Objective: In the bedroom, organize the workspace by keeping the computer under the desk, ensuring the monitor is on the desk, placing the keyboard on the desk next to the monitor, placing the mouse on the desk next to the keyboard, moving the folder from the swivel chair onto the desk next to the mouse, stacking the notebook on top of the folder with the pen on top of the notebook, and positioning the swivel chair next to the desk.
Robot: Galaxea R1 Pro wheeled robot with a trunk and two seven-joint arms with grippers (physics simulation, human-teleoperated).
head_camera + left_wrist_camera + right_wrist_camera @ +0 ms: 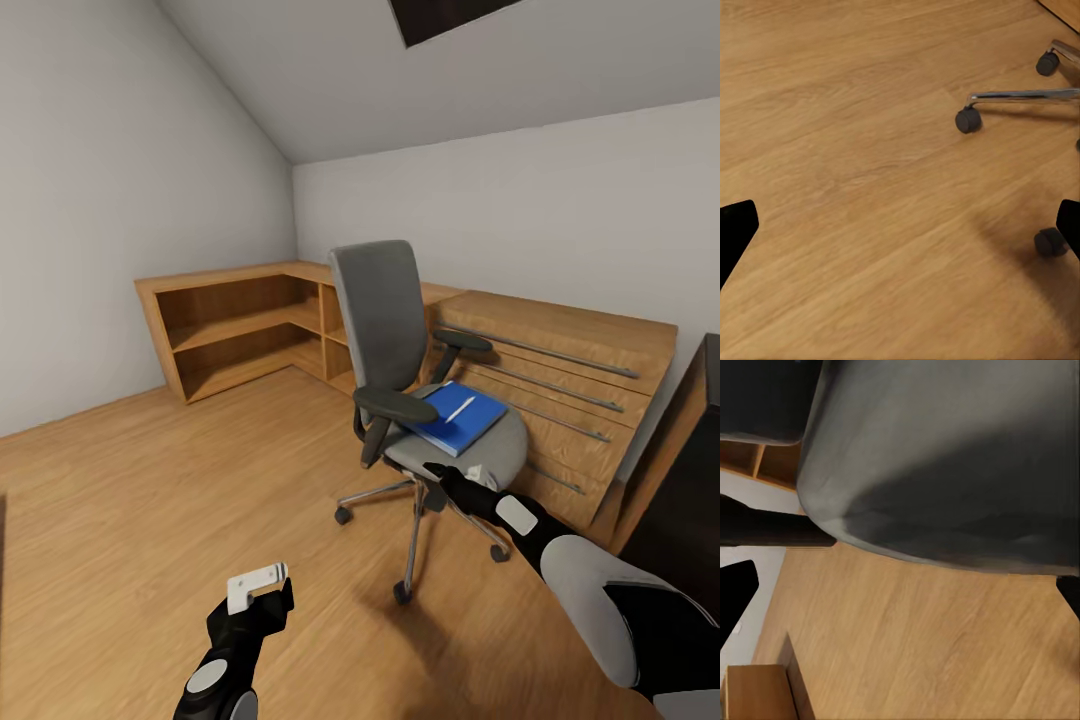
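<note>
Nearest to the robot, the black left gripper hung low over bare wood-plank floor, its fingers spread wide and holding nothing; its wrist view showed the dark fingertips at the two edges of the picture with only floor and the chair's black castors between them. A little farther on, the right gripper reached toward the front edge of the grey swivel chair's seat; its wrist view looked across the seat's underside, with dark fingertips far apart at the picture's edges, so it appeared wide open and empty. On the grey padded swivel chair lay the flat blue folder with a slim white pen resting on top of it. Judging from this, the task was at an early stage: the folder was not yet moved from the chair. A dark block stood at the far right, too cut off to identify. Open floor spread wide on the robot's left, while the right side was tighter, with a slanted wooden drawer unit just behind the chair. Farthest away, a low wooden corner shelf ran along the white walls under a sloping ceiling.
</note>
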